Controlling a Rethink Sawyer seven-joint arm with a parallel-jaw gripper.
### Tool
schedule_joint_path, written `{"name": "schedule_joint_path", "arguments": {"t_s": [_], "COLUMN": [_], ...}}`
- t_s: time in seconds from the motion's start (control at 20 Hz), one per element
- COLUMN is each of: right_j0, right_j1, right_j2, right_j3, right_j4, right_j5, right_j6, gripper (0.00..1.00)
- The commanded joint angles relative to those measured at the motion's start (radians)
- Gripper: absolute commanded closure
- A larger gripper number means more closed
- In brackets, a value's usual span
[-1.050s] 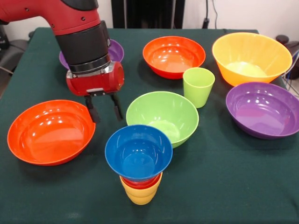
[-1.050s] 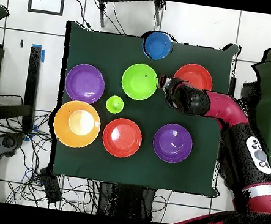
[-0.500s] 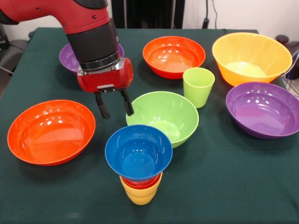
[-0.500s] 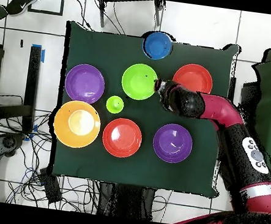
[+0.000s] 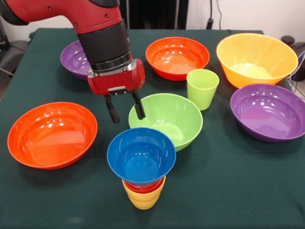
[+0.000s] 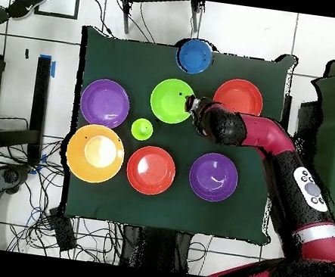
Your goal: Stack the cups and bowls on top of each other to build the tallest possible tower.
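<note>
The tower stands at the front: a blue bowl (image 5: 141,155) (image 6: 194,56) nested on a red cup (image 5: 143,186), which sits in a yellow cup (image 5: 143,199). Just behind it rests the light green bowl (image 5: 169,118) (image 6: 172,101). My gripper (image 5: 126,110) (image 6: 193,104) hangs open at that bowl's left rim, one finger over the rim and the other outside it, holding nothing. Behind the green bowl and to its right, a light green cup (image 5: 202,88) (image 6: 142,129) stands upright.
Two red-orange bowls (image 5: 52,133) (image 5: 177,57), two purple bowls (image 5: 269,112) (image 5: 74,59) and a large orange bowl (image 5: 257,57) lie around on the dark green cloth (image 5: 228,191). A person's shoe shows at the overhead view's top left corner.
My gripper has moved rightwards in the front view, from beside the left red-orange bowl to the green bowl's left rim. It stayed open. The bowls and cups have not moved.
</note>
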Motion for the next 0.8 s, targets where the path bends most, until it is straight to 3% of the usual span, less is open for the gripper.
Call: {"name": "schedule_joint_path", "arguments": {"t_s": [0.05,0.35,0.8], "right_j0": [0.056,0.070,0.064], "right_j1": [0.055,0.120,0.139], "right_j2": [-0.080,-0.100,-0.126], "right_j3": [0.007,-0.040,-0.050], "right_j4": [-0.048,-0.065,-0.065], "right_j5": [-0.049,-0.096,-0.105], "right_j6": [0.012,0.009,-0.016], "gripper": [0.00,0.00,0.00]}}
